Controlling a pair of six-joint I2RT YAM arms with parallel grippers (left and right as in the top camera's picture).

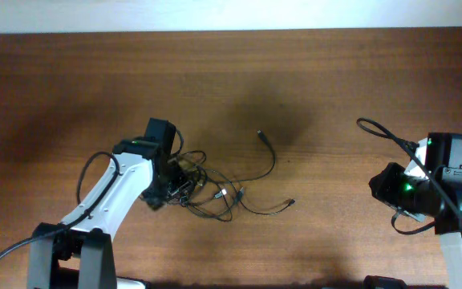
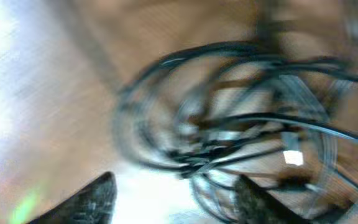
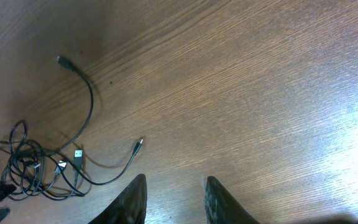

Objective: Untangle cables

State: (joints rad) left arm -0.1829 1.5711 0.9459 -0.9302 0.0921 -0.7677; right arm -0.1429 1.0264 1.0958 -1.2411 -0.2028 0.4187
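The cables (image 1: 207, 189) lie in a knotted clump on the table (image 1: 335, 80), left of centre, with two loose ends trailing to the right. The left gripper (image 2: 174, 180) hangs at the clump's left edge, fingers about half open (its view is blurred). The right gripper (image 3: 176, 178), well apart, is parted and holds nothing.

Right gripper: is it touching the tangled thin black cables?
Apart. Overhead view: bare wooden table separates the right gripper from the thin black cables.

Open table (image 1: 335, 201) lies right of the cables (image 1: 203, 186); left arm (image 1: 123, 181) blocks their left side.
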